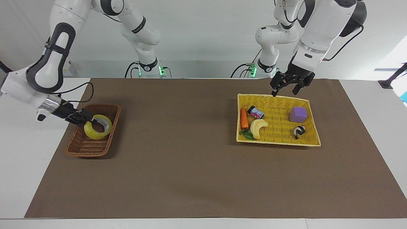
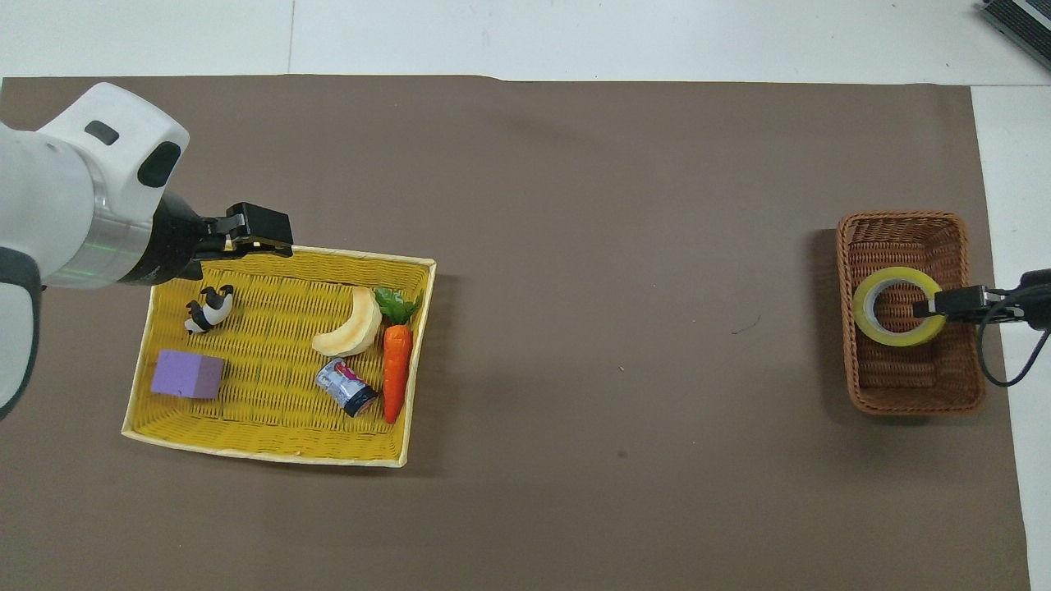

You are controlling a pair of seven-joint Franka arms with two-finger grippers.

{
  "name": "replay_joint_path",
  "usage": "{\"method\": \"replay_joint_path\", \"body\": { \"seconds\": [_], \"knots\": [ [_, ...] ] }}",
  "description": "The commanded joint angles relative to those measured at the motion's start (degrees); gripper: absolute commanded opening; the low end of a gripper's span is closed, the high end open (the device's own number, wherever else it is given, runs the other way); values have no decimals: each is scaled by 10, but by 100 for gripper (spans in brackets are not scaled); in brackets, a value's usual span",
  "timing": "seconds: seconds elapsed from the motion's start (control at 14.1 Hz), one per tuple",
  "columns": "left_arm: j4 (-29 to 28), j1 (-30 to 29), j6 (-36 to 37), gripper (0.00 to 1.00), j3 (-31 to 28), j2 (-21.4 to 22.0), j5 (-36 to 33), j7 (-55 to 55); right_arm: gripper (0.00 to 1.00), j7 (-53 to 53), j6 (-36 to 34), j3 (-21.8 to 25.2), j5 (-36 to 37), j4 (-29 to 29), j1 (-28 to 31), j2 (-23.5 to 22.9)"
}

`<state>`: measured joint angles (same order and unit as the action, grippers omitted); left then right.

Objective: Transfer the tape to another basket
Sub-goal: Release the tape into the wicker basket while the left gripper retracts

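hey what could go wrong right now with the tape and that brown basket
The right gripper sits at the rim of the tape inside the basket; withdrawing, a finger could snag the roll and drag it out. The tape looks tilted against the wall, so it may shift once let go. The left gripper waits above the yellow tray.

1. Tape (image 1: 97,127): glossy, translucent yellow plastic film.
2. Basket (image 1: 83,147): rough brown woven wicker.
3. Tray (image 1: 279,142): bright yellow, coarse weave.
4. Worktop (image 1: 190,171): matt brown paper-like sheet.
5. Left arm (image 1: 321,22): smooth, shiny white plastic shell.
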<state>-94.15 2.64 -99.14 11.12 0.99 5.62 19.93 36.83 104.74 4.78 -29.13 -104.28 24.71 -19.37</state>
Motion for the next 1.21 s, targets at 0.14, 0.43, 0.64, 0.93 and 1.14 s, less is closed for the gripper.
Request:
{"method": "replay_joint_path", "body": {
  "seconds": [0.14,0.43,0.64,0.93,1.14],
  "knots": [
    [7,77,59,100,-151,21,-13,-170,100,1,11,-7,13,24,-6,10],
    [33,25,116,100,-143,21,-50,-252,100,-122,12,-8,109,97,-76,31],
    [69,26,146,100,-138,15,-69,-274,100,-231,19,-8,183,116,-136,50],
    [58,18,157,100,-145,27,-72,-274,100,-377,-1,-9,264,106,-219,96],
    [59,10,150,100,-145,25,-72,-274,100,-491,-41,-9,277,102,-273,129]
  ]
}}
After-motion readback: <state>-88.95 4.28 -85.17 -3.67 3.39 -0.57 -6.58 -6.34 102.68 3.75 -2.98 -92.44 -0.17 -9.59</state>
